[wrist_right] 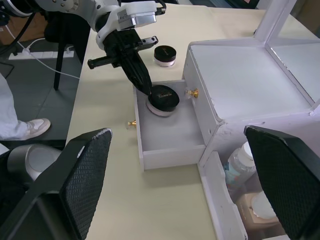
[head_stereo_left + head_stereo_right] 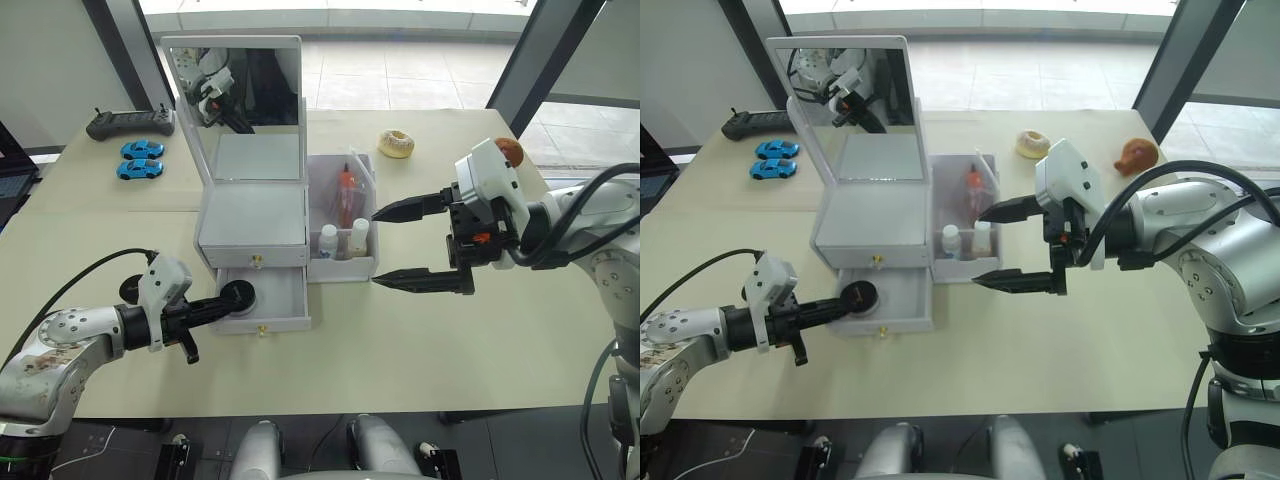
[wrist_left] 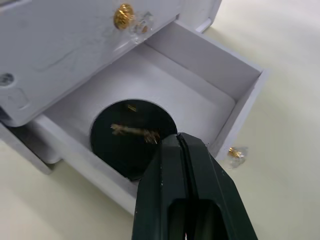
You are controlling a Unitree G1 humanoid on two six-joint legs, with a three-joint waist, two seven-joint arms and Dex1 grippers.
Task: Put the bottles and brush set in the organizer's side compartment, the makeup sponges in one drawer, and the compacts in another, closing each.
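On the tan table (image 2: pixel 420 330), the organizer (image 2: pixel 255 225) stands with its mirror (image 2: pixel 235 95) upright, its upper drawer (image 2: pixel 255 260) shut and its lower drawer (image 2: pixel 262 298) pulled out.

Left gripper (image 2: pixel 225 305): positioned at the left end of the open lower drawer. Its two black fingers are pressed together, with no gap showing between them in the left wrist view. The fingertips touch the lid of one compact (image 3: pixel 131 136), which lies flat inside the lower drawer at its left end. The second compact (image 1: pixel 164 55) sits on the table beside the organizer's left side, outside the drawer.

Right gripper (image 2: pixel 385 247): hovers just to the right of the side compartment (image 2: pixel 345 262), its fingers spread wide and holding nothing. The fingertips point toward the compartment's outer wall.

Side compartment contents: two white-capped bottles (image 2: pixel 343 240) stand upright side by side at the front. The brush set (image 2: pixel 347 190) leans upright behind them, its orange-red end showing.

Other items on the table: two blue toy cars (image 2: pixel 140 160) and a black handheld controller (image 2: pixel 130 123) at the far left; a ring-shaped doughnut-like item (image 2: pixel 396 143) and an orange-brown item (image 2: pixel 1137 155) at the far right.
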